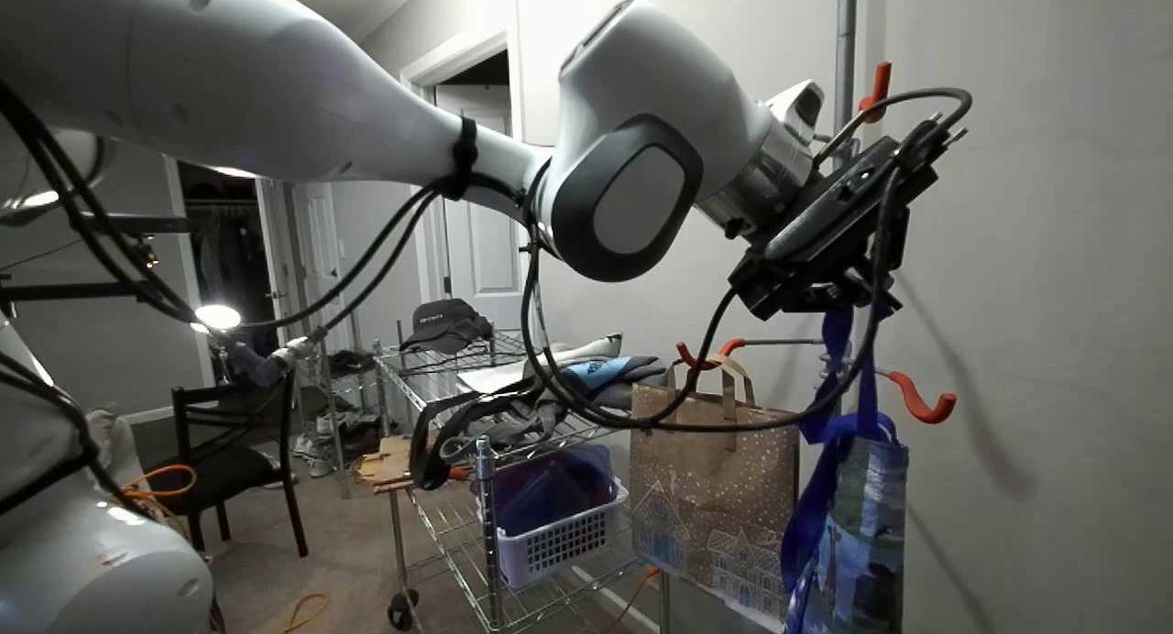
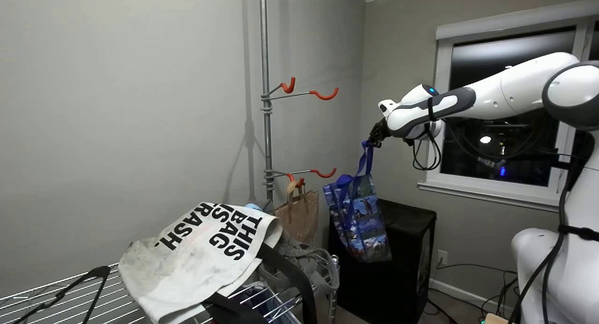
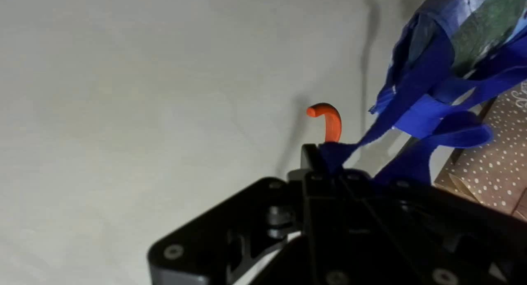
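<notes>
Wrist view: the gripper (image 3: 324,167) is clamped tight, its jaws brought together on a dark blue strap (image 3: 395,114) pinched at the tips. A red hook (image 3: 331,126) shows just beyond the tips; whether they touch it cannot be told there. In an exterior view, the strap leads down to a blue shopping bag (image 2: 358,216) printed with landscape pictures. It hangs below the gripper, slightly tilted, with another blue strap drooping over its side.

The bag is to the right of a metal pole (image 2: 266,57) fitted with red-tipped hooks at two heights. Behind the bag, as seen there, stands a black cabinet (image 2: 381,291), and at the far right is a window (image 2: 519,172), partly hidden by the arm. A brown paper bag (image 1: 715,478) with white dots hangs near the lower hooks, left of the blue bag in both exterior views.

At the near left, a white bag (image 2: 196,254) with large black letters lies on wire shelving, with a black hanger (image 2: 60,293) farther left. A wire rack (image 1: 488,533) holds a white basket (image 1: 564,542) low down, and a dark cap (image 1: 446,327) lies farther back. On the far left stands a black chair (image 1: 234,460).
</notes>
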